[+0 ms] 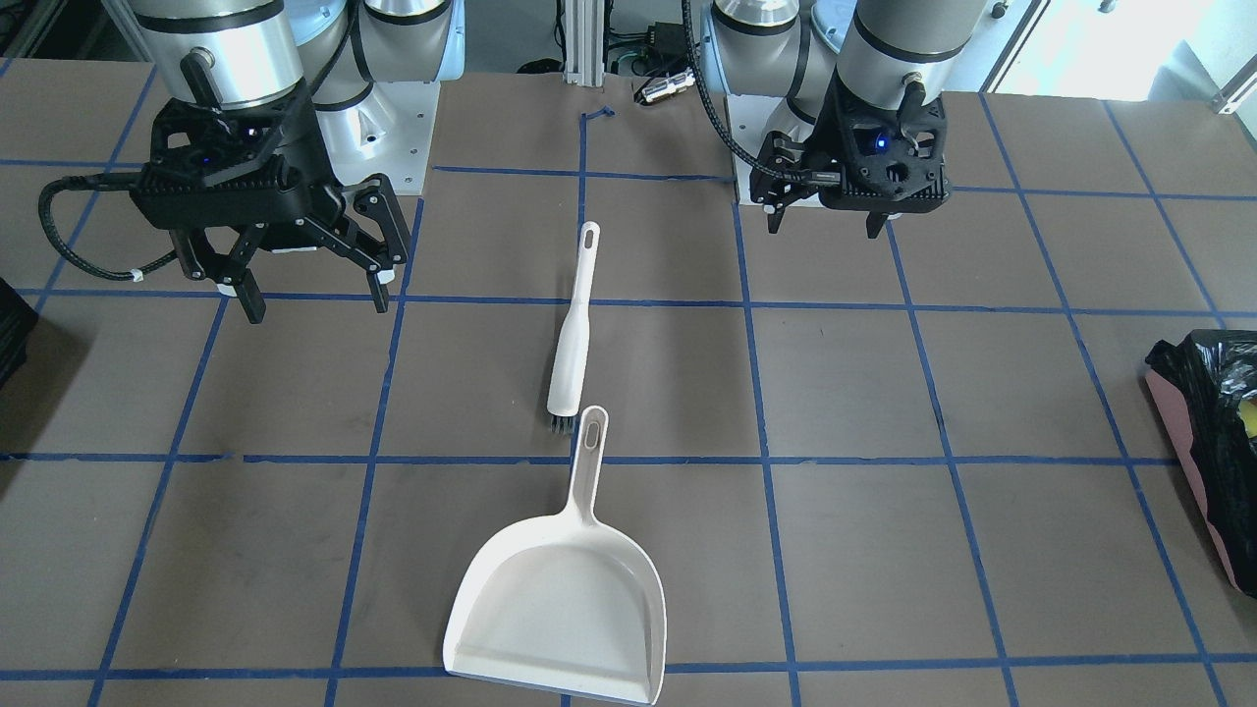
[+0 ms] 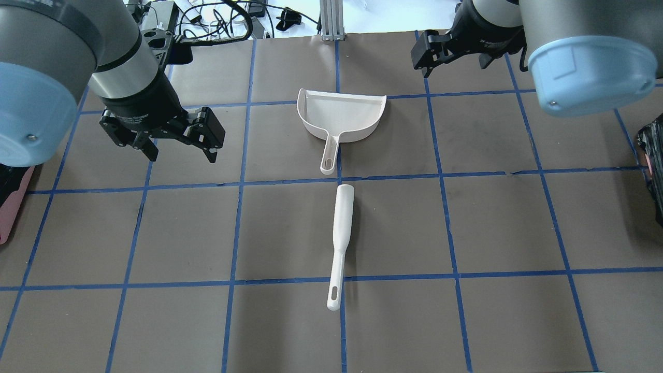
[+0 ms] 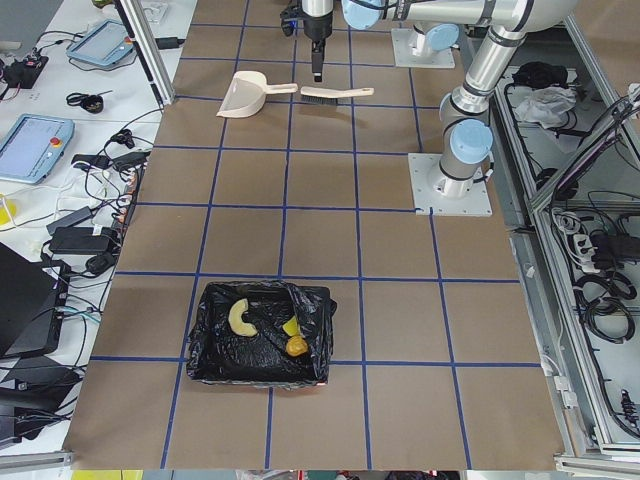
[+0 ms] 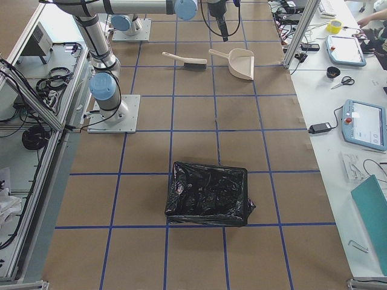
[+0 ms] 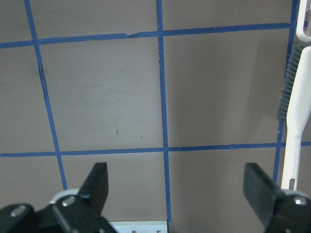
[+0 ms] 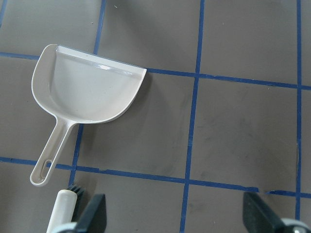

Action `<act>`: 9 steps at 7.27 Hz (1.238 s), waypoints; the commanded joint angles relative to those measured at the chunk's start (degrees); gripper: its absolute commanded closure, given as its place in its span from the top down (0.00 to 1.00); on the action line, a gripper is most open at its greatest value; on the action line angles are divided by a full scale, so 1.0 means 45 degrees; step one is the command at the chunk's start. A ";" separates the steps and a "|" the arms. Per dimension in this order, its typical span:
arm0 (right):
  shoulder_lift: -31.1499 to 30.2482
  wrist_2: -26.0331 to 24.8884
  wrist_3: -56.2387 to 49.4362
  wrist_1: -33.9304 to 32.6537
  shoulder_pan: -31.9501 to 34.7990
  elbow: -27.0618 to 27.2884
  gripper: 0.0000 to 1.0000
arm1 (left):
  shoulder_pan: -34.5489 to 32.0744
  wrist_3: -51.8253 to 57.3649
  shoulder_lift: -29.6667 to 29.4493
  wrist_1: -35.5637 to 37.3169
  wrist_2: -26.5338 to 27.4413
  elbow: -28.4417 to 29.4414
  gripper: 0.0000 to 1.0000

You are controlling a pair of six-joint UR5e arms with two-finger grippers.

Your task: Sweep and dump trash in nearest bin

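The white dustpan [image 1: 560,599] lies empty on the table's far side, its handle pointing toward the white brush [image 1: 572,334]. No trash shows on the table. A cream curved piece [image 3: 240,318], a yellow piece [image 3: 291,327] and an orange piece [image 3: 297,346] lie inside the black-lined, pink-sided bin [image 1: 1203,432] on my left. My left gripper [image 2: 183,155] hangs open and empty above the table, left of the dustpan. My right gripper [image 1: 319,304] is open and empty, above and right of the dustpan [image 6: 90,90].
A second black-lined bin [image 4: 208,193] stands on my right and looks empty. Blue tape lines grid the brown table [image 2: 492,223]. Both arm bases stand at the table's near edge. Cables and tablets lie beyond the far edge.
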 commanded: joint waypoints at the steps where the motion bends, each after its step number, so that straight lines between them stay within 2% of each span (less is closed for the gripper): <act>1: 0.0010 0.0000 0.0018 0.0000 -0.0011 0.0000 1.00 | -0.0002 0.0017 -0.0097 0.0006 0.0022 -0.0009 1.00; 9: 0.0010 0.0000 -0.0020 -0.0469 -0.0011 0.0351 1.00 | -0.0002 0.0017 -0.0215 0.0162 0.0022 -0.0048 1.00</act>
